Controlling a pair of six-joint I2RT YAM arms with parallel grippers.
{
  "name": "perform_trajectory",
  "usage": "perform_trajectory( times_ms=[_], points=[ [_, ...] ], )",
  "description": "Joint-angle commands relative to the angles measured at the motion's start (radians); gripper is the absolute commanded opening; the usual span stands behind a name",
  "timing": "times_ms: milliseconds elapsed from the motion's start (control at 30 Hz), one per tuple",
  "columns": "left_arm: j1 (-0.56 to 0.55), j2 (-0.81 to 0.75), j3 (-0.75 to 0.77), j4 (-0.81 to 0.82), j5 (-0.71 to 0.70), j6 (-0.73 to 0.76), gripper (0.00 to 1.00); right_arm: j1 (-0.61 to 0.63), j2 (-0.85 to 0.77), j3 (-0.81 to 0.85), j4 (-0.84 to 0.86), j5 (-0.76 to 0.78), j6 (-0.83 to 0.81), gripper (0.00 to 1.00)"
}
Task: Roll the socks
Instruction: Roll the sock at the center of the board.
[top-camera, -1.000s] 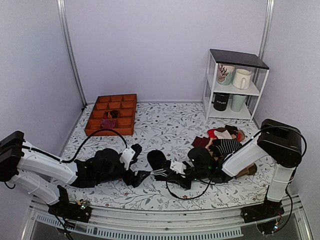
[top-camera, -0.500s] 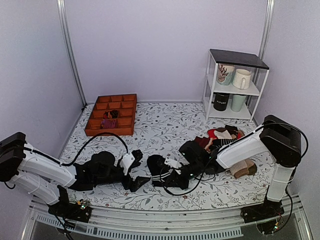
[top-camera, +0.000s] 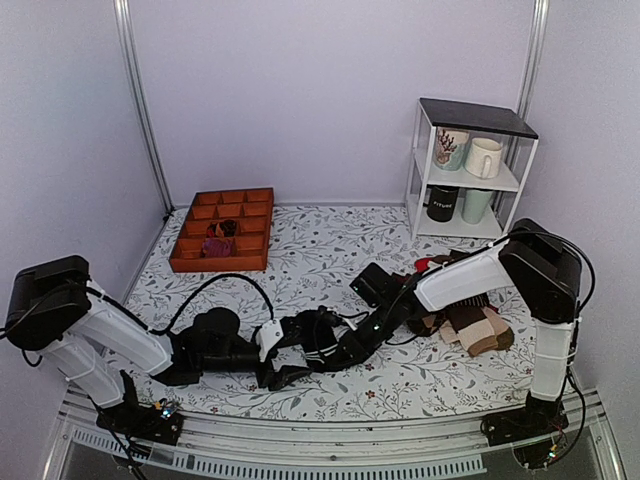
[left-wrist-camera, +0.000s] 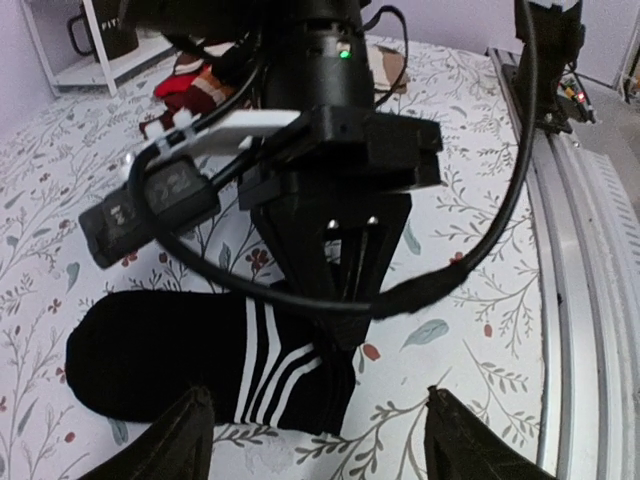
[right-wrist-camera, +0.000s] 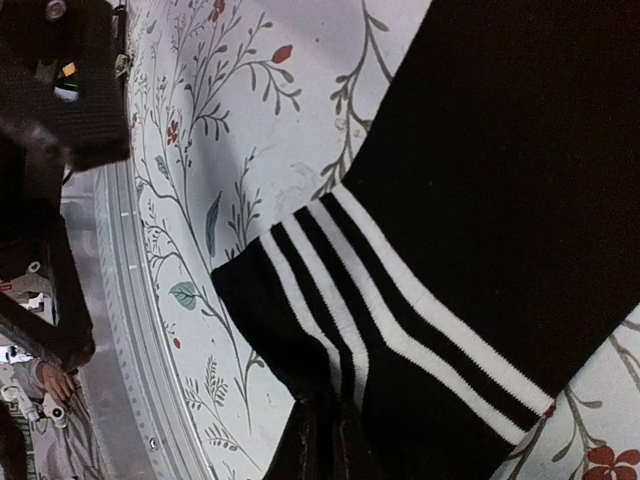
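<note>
The socks are black with four white stripes near the cuff, and they lie flat on the floral table near its front edge. My right gripper is shut on the cuff edge, just below the stripes. In the left wrist view the right gripper comes down onto the cuff from the far side. My left gripper is open, its fingers wide apart on either side of the cuff end and not touching it. In the top view the socks lie between the left gripper and the right gripper.
A pile of other socks lies at the right, under the right arm. A white shelf with mugs stands at the back right. An orange compartment tray sits at the back left. The table's metal front rail runs close by.
My right arm has reached left across the table and its gripper has shut on the sock cuff. The left gripper has narrowed slightly and now faces the cuff.
</note>
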Motion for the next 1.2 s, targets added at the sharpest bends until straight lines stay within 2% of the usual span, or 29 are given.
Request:
perform_trajectory(
  times_ms=[0, 233, 567, 700, 967, 1167],
  points=[
    [-0.019, 0.017, 0.005, 0.094, 0.04, 0.055, 0.73, -0.011, 0.107, 0.017, -0.224, 0.073, 0.036, 0.01],
    [-0.022, 0.11, 0.04, 0.11, 0.117, 0.054, 0.66, -0.016, 0.145, 0.052, -0.267, 0.039, 0.046, 0.01],
    [-0.023, 0.24, 0.022, 0.283, 0.067, 0.049, 0.7, -0.017, 0.143, 0.057, -0.28, 0.029, 0.029, 0.02],
    [-0.024, 0.275, 0.047, 0.285, 0.073, 0.064, 0.71, -0.017, 0.148, 0.056, -0.287, 0.016, 0.024, 0.02],
    [-0.026, 0.344, 0.082, 0.264, 0.09, 0.054, 0.61, -0.019, 0.143, 0.057, -0.306, 0.013, 0.016, 0.02],
    [-0.026, 0.363, 0.131, 0.138, 0.077, 0.047, 0.44, -0.019, 0.141, 0.056, -0.316, 0.002, 0.011, 0.02]
  ],
)
